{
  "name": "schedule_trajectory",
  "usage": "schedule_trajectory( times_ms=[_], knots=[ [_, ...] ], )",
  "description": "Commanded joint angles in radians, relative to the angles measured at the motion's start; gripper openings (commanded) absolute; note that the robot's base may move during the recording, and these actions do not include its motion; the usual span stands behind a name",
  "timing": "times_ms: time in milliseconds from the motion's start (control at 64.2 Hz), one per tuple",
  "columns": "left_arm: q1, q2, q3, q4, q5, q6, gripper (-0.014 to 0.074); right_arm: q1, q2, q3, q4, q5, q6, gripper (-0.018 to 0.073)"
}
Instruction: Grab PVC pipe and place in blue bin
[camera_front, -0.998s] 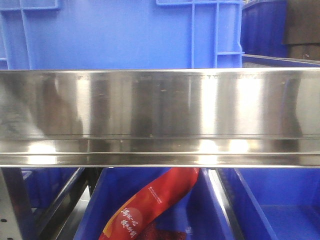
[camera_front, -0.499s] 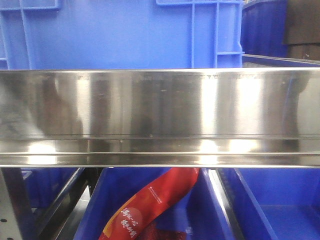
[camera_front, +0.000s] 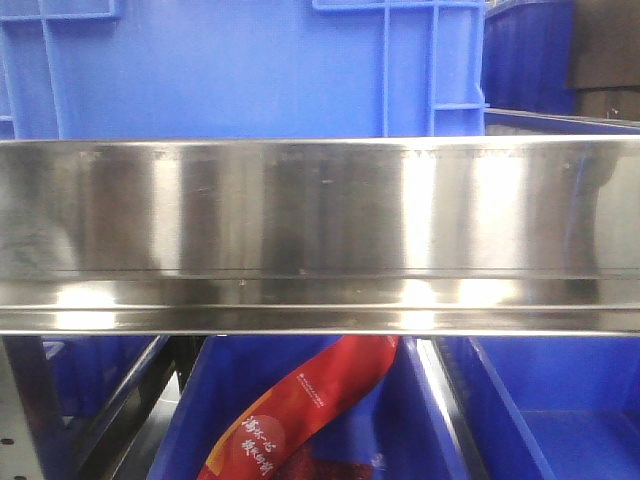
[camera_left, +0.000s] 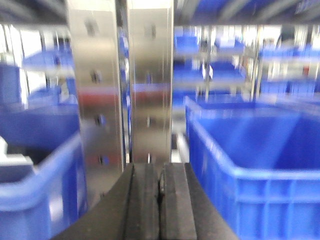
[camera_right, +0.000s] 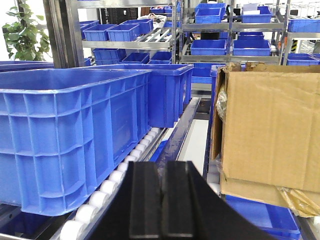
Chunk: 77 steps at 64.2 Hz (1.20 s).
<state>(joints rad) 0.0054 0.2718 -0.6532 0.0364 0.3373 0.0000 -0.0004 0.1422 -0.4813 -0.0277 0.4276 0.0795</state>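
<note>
Left hand (camera_left: 160, 200): bottom centre of the left wrist view; its two black fingers are pressed together with only a thin seam between them, and it holds nothing.
Right hand (camera_right: 162, 200): bottom centre of the right wrist view; its fingers lie flat against each other, and it holds nothing.
Pipe: in none of the views, so I cannot tell where it lies.
Rail (camera_front: 320, 230): a shiny steel band across the whole middle of the front view.
Top bin (camera_front: 240, 70): blue, above and behind the rail, filling the upper left and centre.
Low bin (camera_front: 410, 430): blue, under the rail at bottom centre.
Red bag (camera_front: 310, 400): lies aslant in the low bin, with its upper end hidden behind the rail.
Posts (camera_left: 120, 85): two steel uprights with holes, centre left of the blurred left wrist view.
Right bin (camera_left: 250, 165): blue and open-topped, in the right half of that view.
Big bin (camera_right: 70, 135): blue and ribbed, in the left half of the right wrist view, standing on white rollers (camera_right: 115, 180).
Box (camera_right: 270, 125): brown cardboard on the right side, apart from the big bin.
</note>
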Motion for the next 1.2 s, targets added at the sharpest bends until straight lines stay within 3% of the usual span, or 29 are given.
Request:
schedule_trajectory(
  times_ms=[0,764,1185],
  knots=[
    [0.002,-0.044,0.003,-0.006,-0.022,-0.012,-0.0111,-0.005,-0.004,0.003,-0.002,-0.012,0.0,-0.0167],
    [0.0,-0.095,0.017,-0.006,-0.032,-0.012,-0.0111,-0.005,-0.004,0.003,-0.002,-0.014,0.0,-0.0167],
    [0.0,-0.139,0.307,-0.006,-0.287,-0.012,-0.0111,-0.005,-0.004,0.003,-0.002,-0.014,0.0,-0.0167]
  ],
)
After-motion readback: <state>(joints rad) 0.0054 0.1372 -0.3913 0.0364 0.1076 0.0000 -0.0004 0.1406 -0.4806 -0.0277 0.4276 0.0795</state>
